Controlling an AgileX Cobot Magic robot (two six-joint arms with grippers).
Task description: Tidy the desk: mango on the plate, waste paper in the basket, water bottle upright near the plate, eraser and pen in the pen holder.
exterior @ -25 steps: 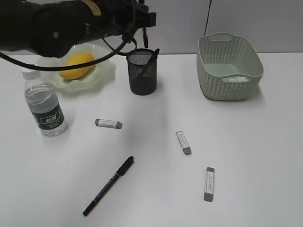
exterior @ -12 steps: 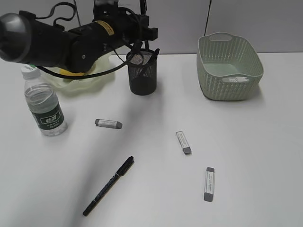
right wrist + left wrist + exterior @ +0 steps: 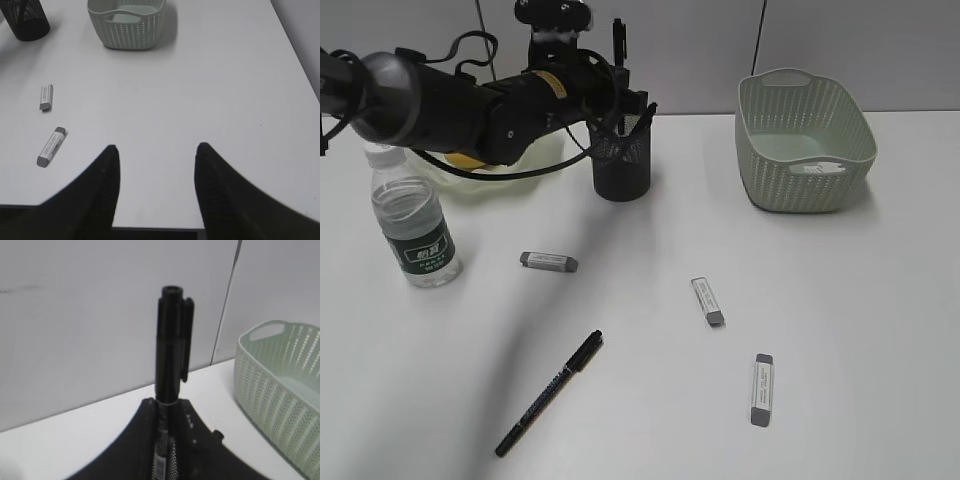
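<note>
Left wrist view: your left gripper point(image 3: 165, 415) is clenched on a black pen point(image 3: 171, 345), held upright, tip end down over the mesh of the pen holder point(image 3: 621, 160). So the step in hand looks like dropping that pen into the holder at the back of the counter point(image 3: 840, 330). Next move, as I judge it: keep the pen vertical, lower it inside the rim, then let go. A pen clip point(image 3: 644, 117) already pokes above the holder's right rim, so aim left of it.

Your right gripper point(image 3: 156, 152) hangs released, holding nothing, over the right part of the counter.

Left to do:
- second pen point(image 3: 550, 393), near the front edge, left of centre
- three erasers, all lying flat: left one point(image 3: 548, 262), middle one point(image 3: 708, 301), front one point(image 3: 761, 389)

Looks done: water bottle point(image 3: 414, 217) stands upright near the left edge, just in front of the plate point(image 3: 470, 183). The arm hides most of the plate; a sliver of yellow mango point(image 3: 468, 158) shows. Basket point(image 3: 805, 139) sits at the back right; a pale scrap shows inside, can't tell if it's the waste paper.

Your left arm spans the plate and bottle, so mind the bottle cap when pulling back.
</note>
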